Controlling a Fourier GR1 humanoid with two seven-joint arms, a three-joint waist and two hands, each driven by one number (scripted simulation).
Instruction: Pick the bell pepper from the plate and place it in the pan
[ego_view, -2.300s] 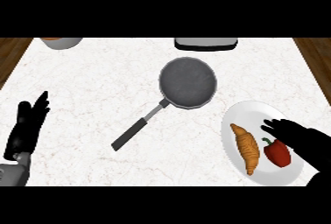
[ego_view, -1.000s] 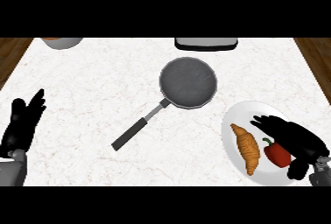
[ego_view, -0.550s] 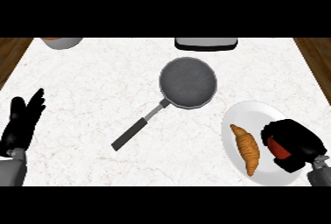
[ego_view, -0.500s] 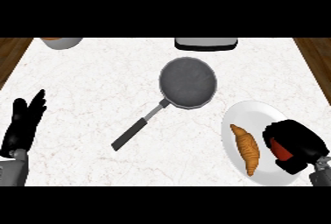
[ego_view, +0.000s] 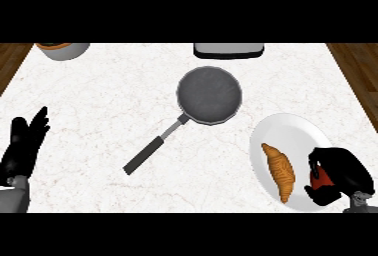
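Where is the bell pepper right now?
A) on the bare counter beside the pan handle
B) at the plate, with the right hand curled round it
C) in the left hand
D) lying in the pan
B: only a red patch of the bell pepper shows between the curled fingers of the right hand at the plate, beside the orange food; the pan holds nothing, and the left hand rests open at the left edge.

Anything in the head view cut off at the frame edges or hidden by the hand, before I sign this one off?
Head view: the red bell pepper is mostly hidden by the curled black right hand over the white round plate; the grey bowl and dark tray-like object are cropped at the top; the black left hand rests open at the left edge.
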